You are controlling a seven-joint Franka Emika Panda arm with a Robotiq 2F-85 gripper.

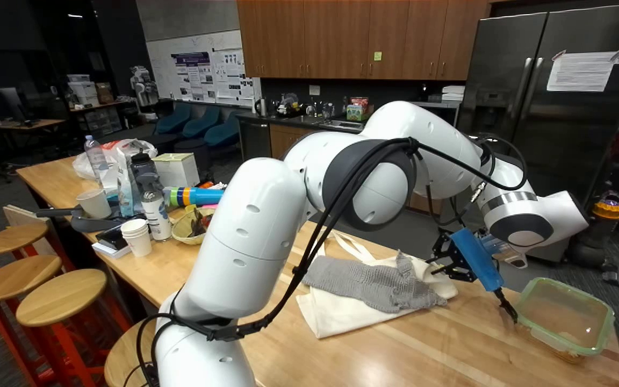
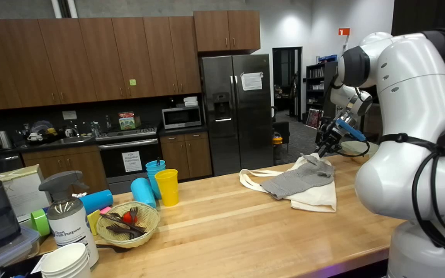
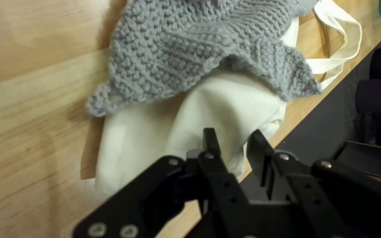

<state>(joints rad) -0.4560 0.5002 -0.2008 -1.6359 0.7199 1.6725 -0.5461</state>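
Observation:
My gripper (image 3: 232,132) is open, its two black fingers apart with a gap between them. It also shows in both exterior views (image 1: 432,266) (image 2: 320,151), low over one end of a cream cloth bag (image 1: 342,318) (image 2: 317,200) (image 3: 137,142). The bag shows behind and between the fingertips; I cannot tell whether they touch it. A grey knitted cloth (image 1: 366,280) (image 2: 299,179) (image 3: 174,56) lies rumpled on the bag, just beyond the fingertips, with one corner raised. The bag's handles (image 1: 353,248) (image 2: 250,181) (image 3: 341,61) lie at its far end.
A glass container with a green-rimmed lid (image 1: 567,312) stands beside the gripper on the wooden table (image 1: 309,365). Farther along are a yellow cup (image 2: 167,188), blue cups (image 2: 143,193), a basket with utensils (image 2: 129,239) and a spray bottle (image 2: 70,227). The table edge runs close under the gripper.

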